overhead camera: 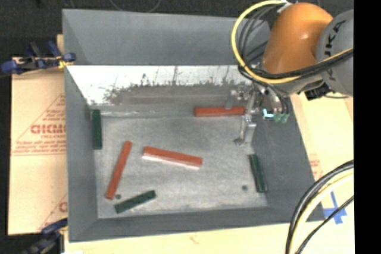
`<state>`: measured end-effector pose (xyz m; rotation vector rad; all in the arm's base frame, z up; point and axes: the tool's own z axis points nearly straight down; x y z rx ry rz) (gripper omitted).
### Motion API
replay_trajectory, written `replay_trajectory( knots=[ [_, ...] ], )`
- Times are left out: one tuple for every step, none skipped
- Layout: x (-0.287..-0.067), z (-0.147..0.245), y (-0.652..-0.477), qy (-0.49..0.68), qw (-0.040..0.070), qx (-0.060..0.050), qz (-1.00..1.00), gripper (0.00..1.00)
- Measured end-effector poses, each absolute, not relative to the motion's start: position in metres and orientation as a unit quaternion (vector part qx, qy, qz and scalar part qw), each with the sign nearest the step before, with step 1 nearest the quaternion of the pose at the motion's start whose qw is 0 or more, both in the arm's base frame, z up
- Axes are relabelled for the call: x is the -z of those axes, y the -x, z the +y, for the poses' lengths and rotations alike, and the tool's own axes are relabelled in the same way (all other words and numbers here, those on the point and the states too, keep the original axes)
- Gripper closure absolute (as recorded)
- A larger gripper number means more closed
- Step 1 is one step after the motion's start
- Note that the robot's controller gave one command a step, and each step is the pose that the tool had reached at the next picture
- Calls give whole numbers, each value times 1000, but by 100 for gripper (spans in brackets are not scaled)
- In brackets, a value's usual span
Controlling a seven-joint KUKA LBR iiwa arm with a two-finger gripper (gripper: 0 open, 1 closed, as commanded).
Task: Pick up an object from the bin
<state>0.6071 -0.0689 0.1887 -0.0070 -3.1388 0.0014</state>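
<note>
Camera view from above: the grey metal bin point(178, 44) holds six loose bars, and the arm point(336, 50), with its orange cover point(294, 33), reaches in from the right. The claw point(245, 128) hangs low near the bin's back right corner; I cannot tell whether it is open or closed, and nothing can be seen in its grasp. The red-and-white bar point(172, 157) lies flat to the left of the claw and nearer the front wall. The orange-red bar point(118, 169) slants further left still, well apart from the claw. The red bar point(217, 110) lies along the back wall just left of the claw, its right end reaching the claw's metal, though contact cannot be judged. The right green bar point(257, 172) lies just in front of the claw. The left green bar point(96, 128) stands far across from it, and the front green bar point(135, 201) lies well apart, towards the front left.
</note>
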Motion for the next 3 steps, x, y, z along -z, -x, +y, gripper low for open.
replay_trajectory(
  knots=[
    [-66,-4,-571,3,2,1,-1000,0],
    [-71,-6,-573,3,-2,0,-1000,100],
    [-209,20,-552,-66,-5,0,-998,100]
  ],
)
